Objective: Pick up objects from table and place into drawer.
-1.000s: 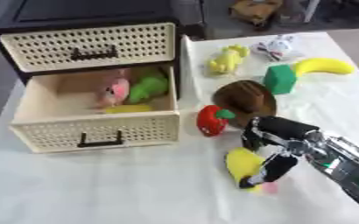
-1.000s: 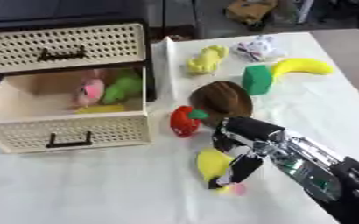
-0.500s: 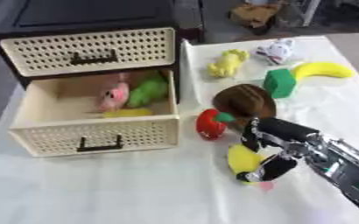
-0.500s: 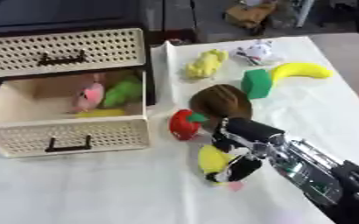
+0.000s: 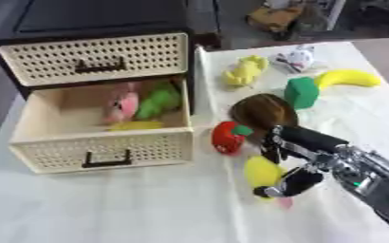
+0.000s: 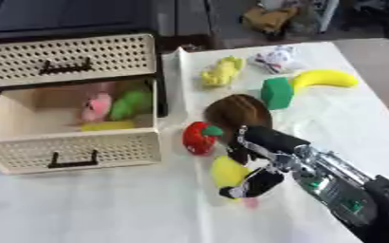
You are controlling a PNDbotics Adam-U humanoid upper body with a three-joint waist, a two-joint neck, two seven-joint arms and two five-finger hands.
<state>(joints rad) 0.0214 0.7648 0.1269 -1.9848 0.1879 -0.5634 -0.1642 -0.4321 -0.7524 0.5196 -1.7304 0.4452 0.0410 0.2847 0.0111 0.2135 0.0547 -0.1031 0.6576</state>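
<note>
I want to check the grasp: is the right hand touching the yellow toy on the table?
Touching. In the left eye view the right hand has its fingers curled around the yellow toy, with dark fingertips against its lower edge and no gap visible.

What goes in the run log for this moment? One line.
right robot hand: shut on yellow toy | toy: near red toy | drawer: open | left robot hand: unseen

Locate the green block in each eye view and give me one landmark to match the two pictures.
Left eye view: the green block sits right of centre in the upper half, just left of the yellow banana.
Right eye view: the same block appears a little further left, again beside the banana.
Shared landmark: the brown round toy lies just below and left of the block in both views.
</note>
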